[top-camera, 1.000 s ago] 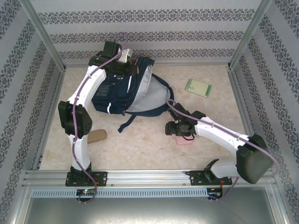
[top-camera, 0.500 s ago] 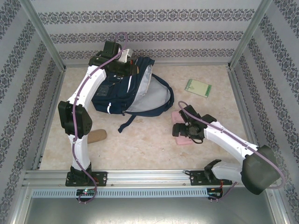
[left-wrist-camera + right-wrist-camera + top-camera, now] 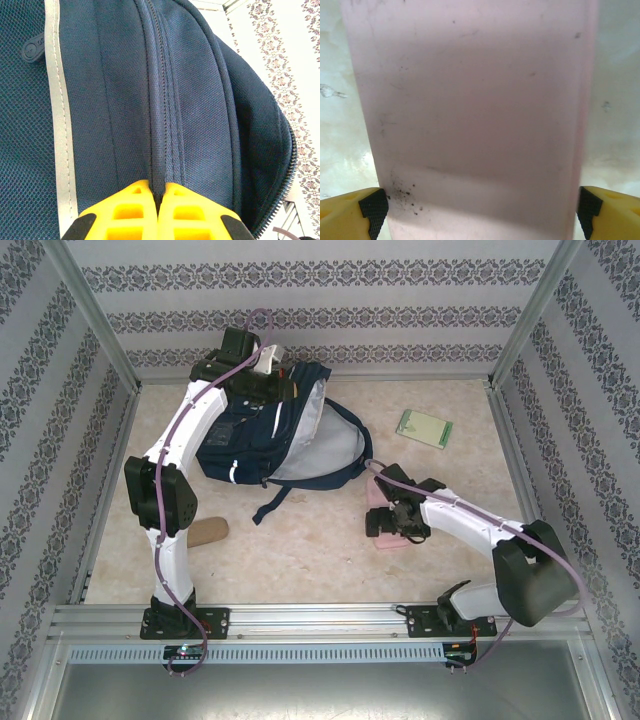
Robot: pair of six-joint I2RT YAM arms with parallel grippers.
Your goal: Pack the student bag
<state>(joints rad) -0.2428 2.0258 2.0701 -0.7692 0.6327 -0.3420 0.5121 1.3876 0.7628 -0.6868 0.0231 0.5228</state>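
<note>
Left end effector (image 3: 159, 200) is clamping the student bag (image 3: 262, 435) at 11 o'clock, right end effector (image 3: 480, 205) is straddling the pink pencil case (image 3: 470, 100) wide open, empty, and closing skewed could be flicking it away.

Coarse woven navy cloth, mesh panel: student bag (image 3: 200, 100) — smooth matt pink, dirt-specked: pencil case (image 3: 470, 100).

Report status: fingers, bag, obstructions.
Left fingers shut on student bag seam. Right fingers open, straddling pink pencil case. Bag open; loose strap lying in front.
</note>
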